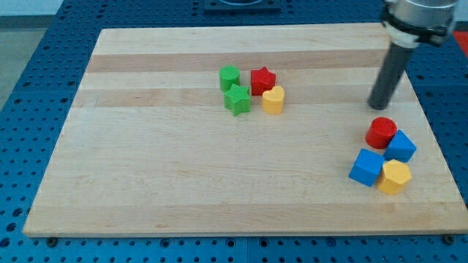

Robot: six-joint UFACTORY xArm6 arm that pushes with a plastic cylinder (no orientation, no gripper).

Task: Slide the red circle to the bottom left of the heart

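Note:
The red circle lies at the view's right, touching a blue block. The yellow heart sits near the board's top middle, touching a red star. My tip is on the board just above the red circle, with a small gap between them. The heart is far to the view's left of the red circle.
A green circle-like block and a green star sit left of the heart. A blue cube and a yellow hexagon lie below the red circle. The wooden board ends close to the right of these blocks.

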